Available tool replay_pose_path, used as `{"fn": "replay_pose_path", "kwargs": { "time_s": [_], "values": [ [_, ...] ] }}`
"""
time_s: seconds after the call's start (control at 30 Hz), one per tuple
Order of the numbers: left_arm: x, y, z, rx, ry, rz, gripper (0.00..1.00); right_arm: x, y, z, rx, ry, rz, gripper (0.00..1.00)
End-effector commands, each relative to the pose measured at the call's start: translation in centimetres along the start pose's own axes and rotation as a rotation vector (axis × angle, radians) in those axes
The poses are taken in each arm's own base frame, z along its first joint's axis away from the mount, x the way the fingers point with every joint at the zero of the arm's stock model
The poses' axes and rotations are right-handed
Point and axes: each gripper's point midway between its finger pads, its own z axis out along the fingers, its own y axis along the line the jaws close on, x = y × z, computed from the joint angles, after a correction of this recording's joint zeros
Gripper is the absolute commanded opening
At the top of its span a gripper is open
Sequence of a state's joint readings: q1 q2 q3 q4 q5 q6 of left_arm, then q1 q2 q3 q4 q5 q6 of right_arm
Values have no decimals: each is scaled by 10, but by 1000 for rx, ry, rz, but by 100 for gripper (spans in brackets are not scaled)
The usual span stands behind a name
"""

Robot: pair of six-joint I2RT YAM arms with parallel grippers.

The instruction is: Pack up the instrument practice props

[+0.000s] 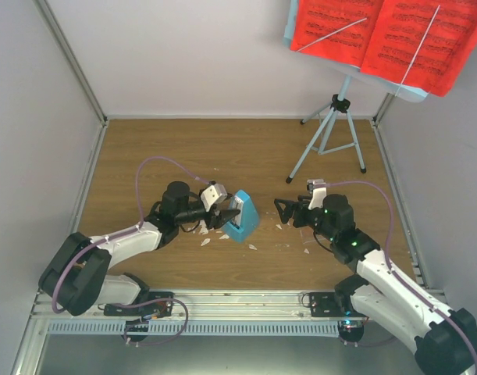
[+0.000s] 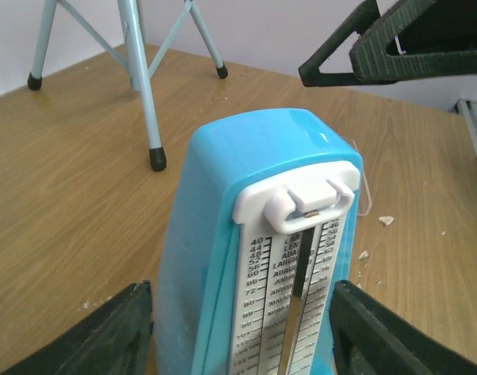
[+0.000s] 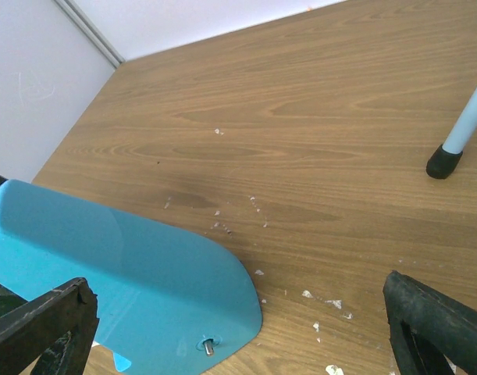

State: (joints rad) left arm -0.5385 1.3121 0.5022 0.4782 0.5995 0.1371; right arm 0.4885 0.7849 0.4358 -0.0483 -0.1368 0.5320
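Top view first: the wood-grain table [image 1: 183, 156] carries a pale-blue music stand [image 1: 332, 133] at the back right, its thin tubular tripod legs splayed. Glossy red sheet-music pages [image 1: 386, 35] spread across its plate. The blue metronome [image 1: 243, 216], a smooth plastic wedge, stands at mid-table. The left gripper [image 1: 226, 215] is at its side and the right gripper [image 1: 282, 209] faces it from just beside. Small white scraps [image 1: 252, 247] litter the wood around them.

Over to the left wrist: the metronome's rounded top fills the frame, with a white faceplate, a printed tempo scale and a slim metal pendulum. Two black ribbed fingers [image 2: 113, 336] sit at its flanks, and this claw is opening around the metronome. A rubber-capped stand foot [image 2: 157, 158] rests on the wood behind.

Right wrist now: the metronome's plain back shows shiny, curved at the top, with a small metal stub [image 3: 209, 344] poking out. This claw's jaws are spread wide, holding nothing.
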Motion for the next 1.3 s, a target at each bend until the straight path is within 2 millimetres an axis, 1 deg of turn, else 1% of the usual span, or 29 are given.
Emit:
{"fn": "replay_pose_path", "kwargs": {
  "time_s": [0.0, 0.03, 0.07, 0.1, 0.17, 0.23, 0.3, 0.37, 0.43, 0.5, 0.53, 0.57, 0.63, 0.7, 0.73, 0.8, 0.9, 1.0, 1.1, 1.27],
  "values": [
    [-17, 6, -3, -35, -39, 5, 73, -11, 3, -4, -5, -31, 2, 100],
    [-20, 7, -7, -51, -47, -6, 80, -12, 3, -5, -5, -35, 3, 100],
    [-23, 8, -10, -71, -58, -27, 84, -13, 4, -6, -5, -36, 6, 100],
    [-25, 9, -15, -90, -69, -47, 87, -14, 3, -6, -1, -40, 11, 100],
    [-29, 10, -26, -132, -92, -72, 89, -16, 1, -7, 15, -45, 23, 100],
    [-33, 17, -40, -213, -116, -142, 89, -14, -4, -7, 47, -32, 52, 99],
    [-24, 22, -50, -246, -99, -234, 87, -8, -5, -6, 49, 0, 64, 100],
    [-11, 22, -55, -221, -64, -355, 84, 2, -3, -3, 29, 42, 87, 100],
    [2, 17, -59, -163, -38, -455, 83, 18, -2, 3, 0, 86, 128, 98],
    [9, 8, -62, -111, -40, -507, 81, 35, 4, 10, -69, 131, 160, 91],
    [9, 3, -63, -87, -49, -515, 80, 46, 5, 12, -87, 162, 191, 88],
    [10, -1, -64, -64, -53, -520, 79, 51, 6, 15, -112, 171, 216, 84],
    [12, -10, -62, -8, -49, -525, 70, 63, 9, 19, -154, 198, 262, 78],
    [15, -19, -57, 66, -24, -528, 67, 73, 11, 23, -178, 226, 284, 73],
    [20, -19, -54, 82, -3, -545, 65, 75, 12, 24, -185, 235, 285, 72],
    [27, -16, -47, 85, 32, -573, 61, 76, 14, 28, -193, 255, 276, 69],
    [33, -9, -41, 70, 32, -589, 60, 80, 13, 34, -180, 285, 267, 67],
    [38, -2, -31, 78, 44, -600, 57, 86, 11, 39, -179, 293, 273, 60],
    [39, 5, -22, 82, 64, -595, 52, 90, 12, 43, -195, 298, 285, 54],
    [44, 15, -12, 70, 77, -575, 52, 93, 14, 50, -214, 314, 295, 52]
  ]
}}
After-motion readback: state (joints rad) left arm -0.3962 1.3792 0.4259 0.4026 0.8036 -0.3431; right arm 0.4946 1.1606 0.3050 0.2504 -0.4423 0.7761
